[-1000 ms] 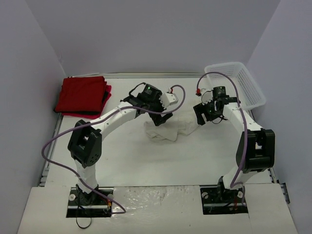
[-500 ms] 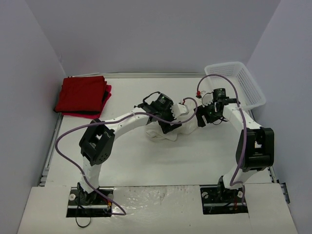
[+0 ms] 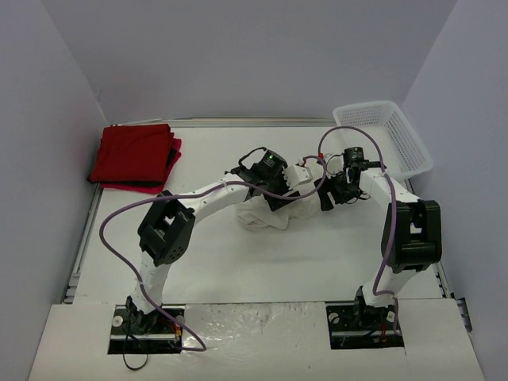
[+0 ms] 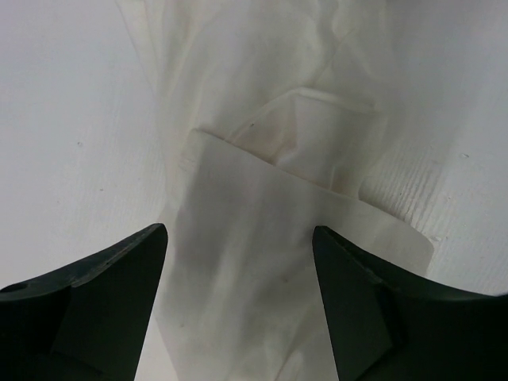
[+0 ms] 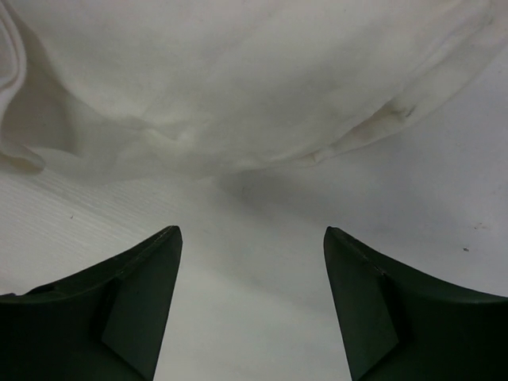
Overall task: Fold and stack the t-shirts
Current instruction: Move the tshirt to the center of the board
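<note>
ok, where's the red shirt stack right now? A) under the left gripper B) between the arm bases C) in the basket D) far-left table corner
D: the red t-shirts lie stacked at the far-left corner of the table, apart from the basket at far right.

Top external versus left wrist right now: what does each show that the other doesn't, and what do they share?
Only the top external shows the red t-shirts stacked in the far left corner, the white mesh basket at the far right, and the right claw near mid-table. Only the left wrist shows, close up, the left claw open with a flat folded edge of cloth lying between its fingers. Both show the cream-white t-shirt, crumpled on the table.
</note>
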`<state>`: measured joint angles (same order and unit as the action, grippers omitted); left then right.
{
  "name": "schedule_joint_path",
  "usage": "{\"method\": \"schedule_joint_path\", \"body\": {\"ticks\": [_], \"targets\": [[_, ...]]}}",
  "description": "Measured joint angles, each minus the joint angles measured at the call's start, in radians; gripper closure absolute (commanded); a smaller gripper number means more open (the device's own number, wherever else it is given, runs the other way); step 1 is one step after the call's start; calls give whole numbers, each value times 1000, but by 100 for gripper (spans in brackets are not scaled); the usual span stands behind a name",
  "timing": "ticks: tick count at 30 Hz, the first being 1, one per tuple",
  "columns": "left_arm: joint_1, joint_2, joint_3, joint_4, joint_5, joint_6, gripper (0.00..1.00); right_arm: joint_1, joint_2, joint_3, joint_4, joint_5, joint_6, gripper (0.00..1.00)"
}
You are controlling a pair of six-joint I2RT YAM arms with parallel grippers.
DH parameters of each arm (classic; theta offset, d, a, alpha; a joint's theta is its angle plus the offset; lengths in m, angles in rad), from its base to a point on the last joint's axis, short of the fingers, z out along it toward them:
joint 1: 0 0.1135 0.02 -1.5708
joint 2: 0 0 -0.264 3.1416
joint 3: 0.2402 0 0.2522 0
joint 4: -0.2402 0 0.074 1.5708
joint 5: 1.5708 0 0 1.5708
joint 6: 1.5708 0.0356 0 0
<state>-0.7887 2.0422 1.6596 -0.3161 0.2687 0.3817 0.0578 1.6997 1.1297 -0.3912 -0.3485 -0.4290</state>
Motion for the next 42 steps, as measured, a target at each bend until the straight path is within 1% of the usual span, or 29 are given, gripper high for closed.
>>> {"method": "schedule_joint_path", "body": {"ticks": [2,4,5,7,8,9,10,11,15,16,18,20,21,22,23,24,25,26,28,29,32,34,35,36,37,38,39,41,42], "targets": [[-2,12,0,-1,3,3,29,0,0,0,0,0,0,32],[-2,18,-1,-3,7,4,34,0,0,0,1,1,0,32],[-2,19,-1,-3,9,5,38,0,0,0,1,2,0,32],[-2,19,-1,-3,11,3,55,0,0,0,2,3,-1,37],[-2,19,-1,-3,13,6,65,0,0,0,2,3,0,38],[-2,19,-1,-3,13,3,86,0,0,0,2,4,0,40],[-2,19,-1,-4,14,0,94,0,0,0,2,5,0,41],[-2,21,0,-5,13,2,97,0,1,0,2,6,-1,43],[-2,33,17,-26,13,2,98,1,10,0,2,11,-2,50],[-2,34,18,-29,13,1,98,1,14,0,2,11,-3,50],[-2,34,18,-34,10,0,98,1,17,-1,2,12,-3,50],[-2,33,18,-40,9,0,98,2,17,-1,3,12,-3,48],[-2,32,18,-43,7,0,95,2,17,-1,3,12,-3,46],[-2,31,18,-45,3,1,82,2,17,-2,3,13,-2,46],[-2,30,18,-45,-1,5,59,2,17,-2,3,13,-3,46],[-2,29,18,-45,-5,7,57,2,17,-2,3,14,-3,46],[-2,29,18,-45,-8,10,53,2,17,-2,3,15,-3,45],[-2,29,18,-45,-13,9,45,2,17,-3,4,15,-3,45],[-2,29,18,-44,-19,12,44,2,17,-5,4,15,-3,45],[-2,29,18,-44,-21,11,41,2,17,-6,5,15,-3,44],[-2,29,18,-45,-21,11,40,2,17,-7,5,20,-3,44],[-2,29,18,-46,-18,11,44,2,17,-7,5,24,-3,44],[-2,29,18,-46,-16,11,51,2,17,-7,5,27,-3,44],[-2,29,18,-47,-15,10,68,2,17,-8,5,28,-3,44],[-2,30,18,-47,-13,5,74,2,17,-8,5,30,-3,44],[-3,31,18,-48,-11,11,79,2,17,-8,5,32,-3,44],[-3,33,18,-48,-8,14,82,2,17,-9,5,35,-3,45],[-3,43,21,-51,-2,18,84,2,17,-10,5,39,-3,45],[-4,51,25,-55,2,19,87,2,18,-10,5,43,-3,45]]}}
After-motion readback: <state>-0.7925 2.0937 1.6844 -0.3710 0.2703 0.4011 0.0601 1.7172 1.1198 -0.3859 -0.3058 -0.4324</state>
